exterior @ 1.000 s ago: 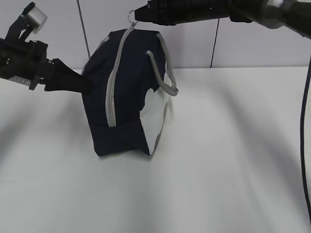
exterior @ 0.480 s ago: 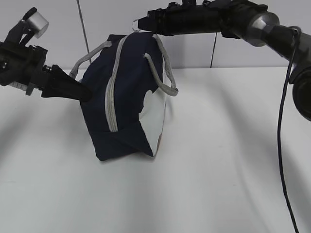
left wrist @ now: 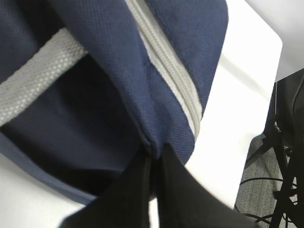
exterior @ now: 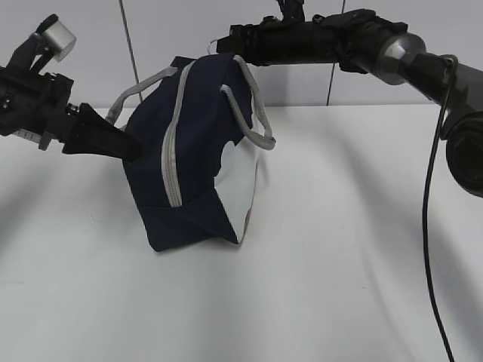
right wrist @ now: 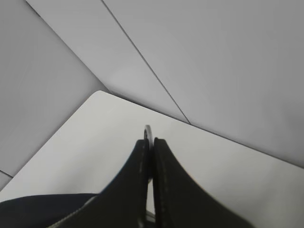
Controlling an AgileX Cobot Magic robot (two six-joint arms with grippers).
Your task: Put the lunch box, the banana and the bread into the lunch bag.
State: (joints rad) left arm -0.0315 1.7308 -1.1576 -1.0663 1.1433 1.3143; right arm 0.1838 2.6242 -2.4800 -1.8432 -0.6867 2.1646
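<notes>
- We find the lunch bag standing on the white surface, its zipper shut along the visible length.
- Left gripper: jaws pinched on bag fabric beside the zipper's end.
- Right gripper: jaws clamped on the ring pull above the bag.
- Risk, in our judgement: the ring slipping free, or the fabric pinch failing, so the bag tips.
- Lunch box, banana, bread: not in view.

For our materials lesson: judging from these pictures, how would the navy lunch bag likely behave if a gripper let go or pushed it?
The lunch bag is probably floppy: its fabric creases and leans. It may tip or sag if released, since the left gripper pinches its side and the right gripper holds the ring pull. It likely slides on the smooth table.
</notes>
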